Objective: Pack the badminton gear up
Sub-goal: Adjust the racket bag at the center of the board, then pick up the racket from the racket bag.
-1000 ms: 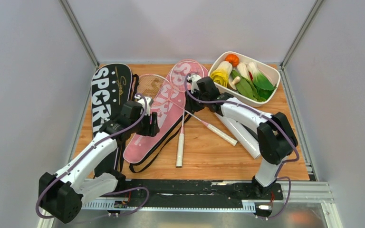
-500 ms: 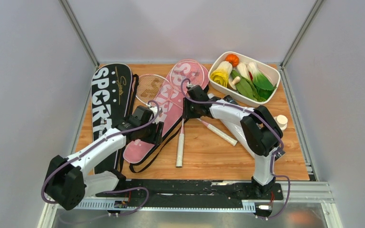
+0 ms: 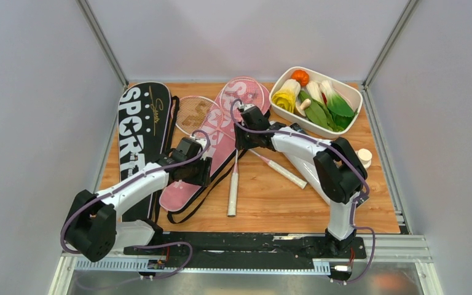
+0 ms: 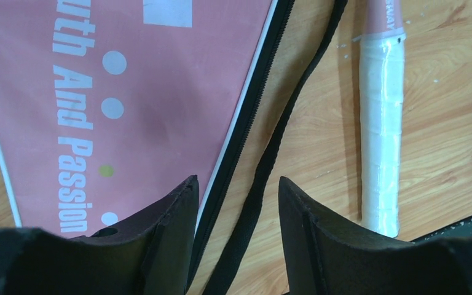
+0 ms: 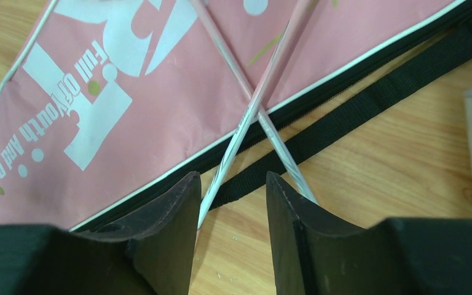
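Note:
A pink SPORT cover (image 3: 209, 141) lies in the middle of the table, a black one (image 3: 141, 123) to its left. Two thin pink rackets cross on the pink cover, their white handles (image 3: 233, 190) (image 3: 286, 174) on the wood. My left gripper (image 3: 198, 169) (image 4: 236, 190) is open low over the pink cover's (image 4: 129, 92) zip edge, its black strap (image 4: 283, 135) between the jaws, a handle (image 4: 381, 123) to the right. My right gripper (image 3: 241, 138) (image 5: 230, 184) is open just in front of the crossed shafts (image 5: 246, 117); it holds nothing. A white tube (image 3: 310, 172) lies under the right arm.
A white bowl of toy vegetables (image 3: 316, 98) stands at the back right. A small white bottle (image 3: 363, 158) sits by the right edge. Grey walls close in the table on three sides. The black strap (image 5: 369, 104) loops out from the pink cover.
My right gripper has swung left and nearer, over the crossed shafts, and its jaws have widened. My left gripper has shifted right along the pink cover's edge, its jaws slightly narrower.

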Tool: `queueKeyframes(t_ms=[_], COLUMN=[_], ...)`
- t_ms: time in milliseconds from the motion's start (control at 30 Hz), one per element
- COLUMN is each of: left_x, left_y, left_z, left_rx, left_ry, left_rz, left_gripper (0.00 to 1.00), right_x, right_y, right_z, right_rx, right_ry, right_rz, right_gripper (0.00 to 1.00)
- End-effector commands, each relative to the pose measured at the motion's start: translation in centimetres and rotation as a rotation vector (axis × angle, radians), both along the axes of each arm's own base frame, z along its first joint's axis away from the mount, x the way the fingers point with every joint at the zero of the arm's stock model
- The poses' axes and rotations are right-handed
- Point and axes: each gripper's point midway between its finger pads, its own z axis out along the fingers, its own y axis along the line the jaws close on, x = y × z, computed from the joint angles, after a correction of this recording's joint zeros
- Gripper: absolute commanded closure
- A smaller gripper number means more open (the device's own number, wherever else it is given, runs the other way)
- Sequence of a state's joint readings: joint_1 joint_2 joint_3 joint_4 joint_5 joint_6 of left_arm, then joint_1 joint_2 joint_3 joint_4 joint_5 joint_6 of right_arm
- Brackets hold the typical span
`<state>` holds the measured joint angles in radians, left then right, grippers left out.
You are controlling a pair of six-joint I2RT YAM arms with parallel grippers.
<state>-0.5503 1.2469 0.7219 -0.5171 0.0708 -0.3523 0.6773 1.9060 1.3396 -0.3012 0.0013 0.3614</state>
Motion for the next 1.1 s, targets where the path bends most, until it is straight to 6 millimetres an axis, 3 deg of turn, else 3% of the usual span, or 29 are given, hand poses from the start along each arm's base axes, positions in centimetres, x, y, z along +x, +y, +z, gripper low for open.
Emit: queueKeyframes(t_ms=[0, 100, 167, 367, 467, 500, 533, 633, 833, 967, 1067], left_x=[1.0, 2.5, 3.7, 5.3, 6.0, 6.5, 6.6, 7.6, 6.9, 5.3, 5.2], left_y=[-2.6, -4.6, -5.1, -8.5, -9.6, -10.1, -10.1, -10.8, -11.4, -10.4, -10.1], left_z=[2.2, 4.5, 5.6, 5.3, 3.3, 3.6, 2.2, 0.9, -4.4, -6.6, -5.8], left_rx=[-0.176, -0.297, -0.285, -0.260, -0.190, -0.191, -0.154, -0.101, 0.038, 0.133, 0.140], left_ry=[-0.073, -0.167, -0.218, -0.209, -0.181, -0.184, -0.161, -0.144, -0.073, -0.037, -0.049], left_rz=[0.030, 0.048, 0.069, 0.071, 0.104, 0.112, 0.121, 0.129, 0.110, 0.120, 0.128], left_gripper=[0.43, 0.41, 0.38, 0.35, 0.36, 0.36, 0.37, 0.38, 0.38, 0.51, 0.80], right_x=[2.1, 1.8, 1.5, 0.2, -0.5, -0.8, -1.0, -1.4, -2.1, -2.1, -2.4], right_y=[-0.5, -2.0, -2.7, -6.1, -7.6, -7.9, -8.2, -8.5, -8.4, -8.2, -6.7], right_z=[3.0, 3.1, 3.3, 3.4, 4.2, 4.4, 4.7, 5.2, 5.0, 5.6, 5.7], right_rx=[-0.010, -0.018, -0.030, -0.054, -0.026, -0.022, -0.016, 0.004, 0.020, 0.016, 0.040], right_ry=[-0.084, -0.079, -0.089, -0.086, -0.101, -0.107, -0.114, -0.129, -0.127, -0.149, -0.147], right_rz=[-0.052, -0.116, -0.113, -0.121, -0.152, -0.153, -0.155, -0.151, -0.121, -0.079, 0.030], right_gripper=[0.53, 0.51, 0.51, 0.51, 0.50, 0.50, 0.50, 0.49, 0.48, 0.46, 0.43])
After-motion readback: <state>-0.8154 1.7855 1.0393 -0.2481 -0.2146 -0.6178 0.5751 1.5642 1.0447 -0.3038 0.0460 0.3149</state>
